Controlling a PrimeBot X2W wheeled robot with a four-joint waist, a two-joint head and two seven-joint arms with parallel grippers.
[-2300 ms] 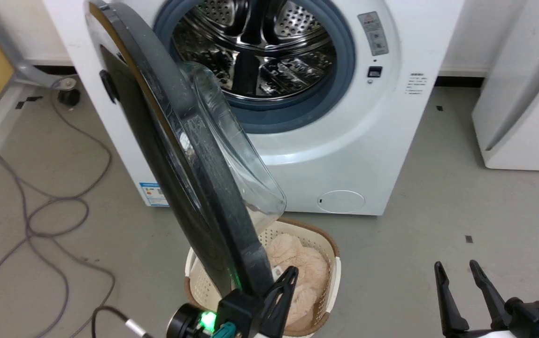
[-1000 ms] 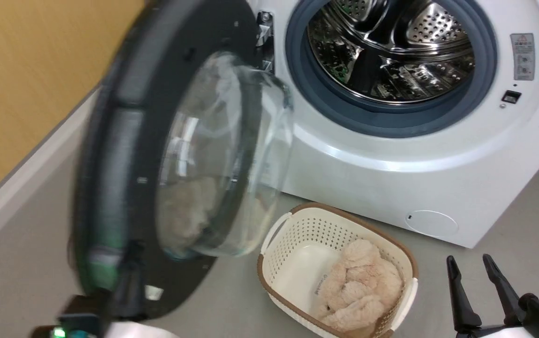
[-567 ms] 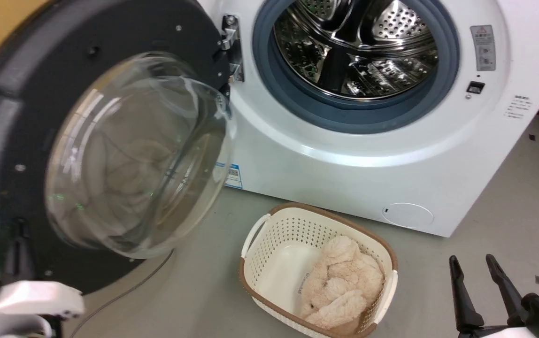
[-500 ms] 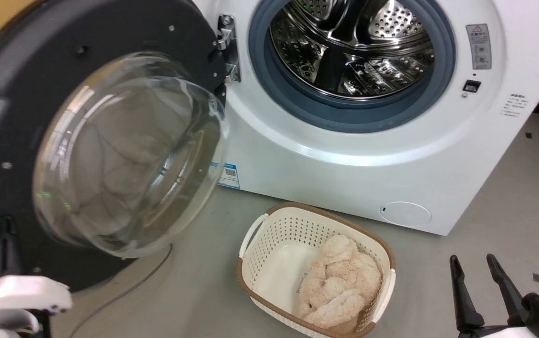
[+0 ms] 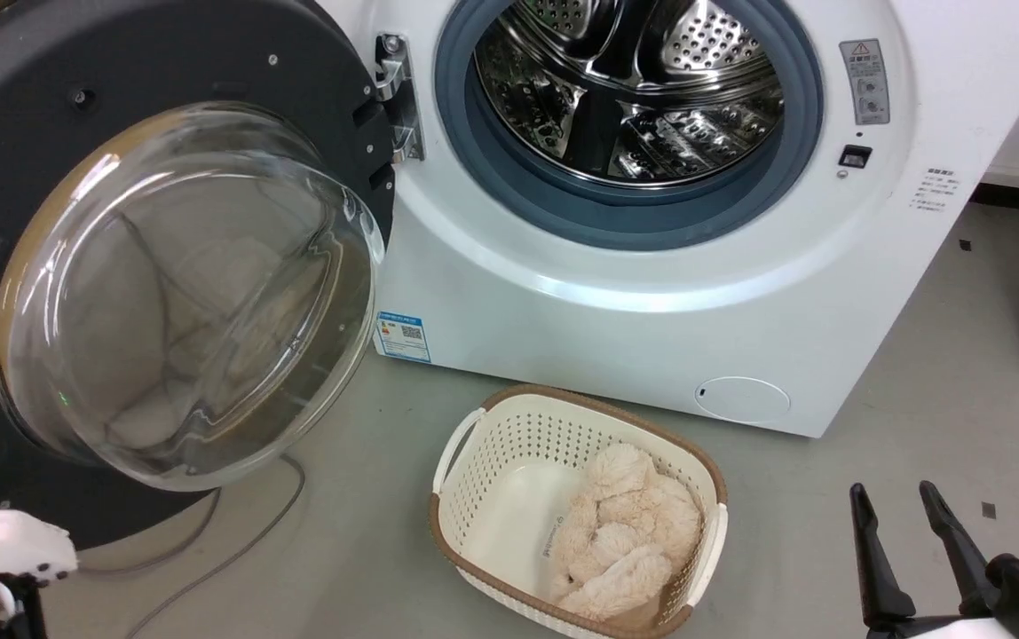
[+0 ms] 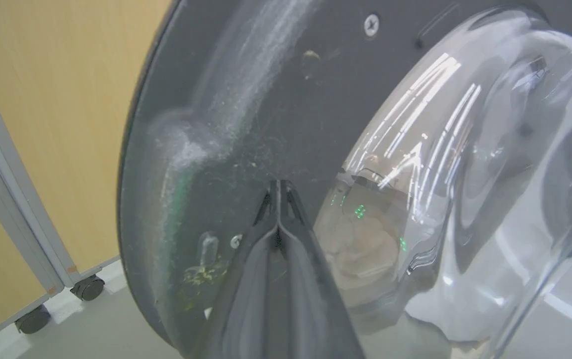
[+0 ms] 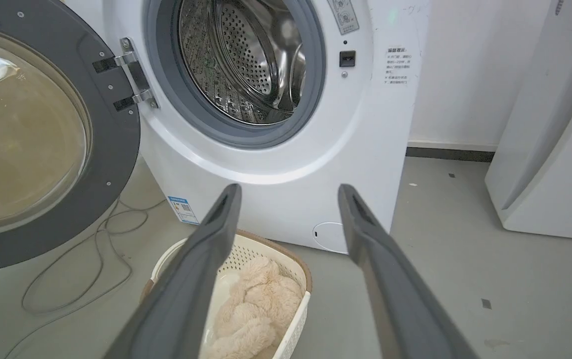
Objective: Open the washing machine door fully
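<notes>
Left claw [image 6: 278, 198]: fingers together, tips against the dark inner rim of the washing machine door [image 5: 172, 284]. Right claw [image 5: 891, 490]: fingers apart, idle. The door stands swung wide, left of the washing machine [image 5: 616, 337]. It is probably rigid, heavy and hinge-guided, with a slippery glass bowl, so push on the rim.
</notes>
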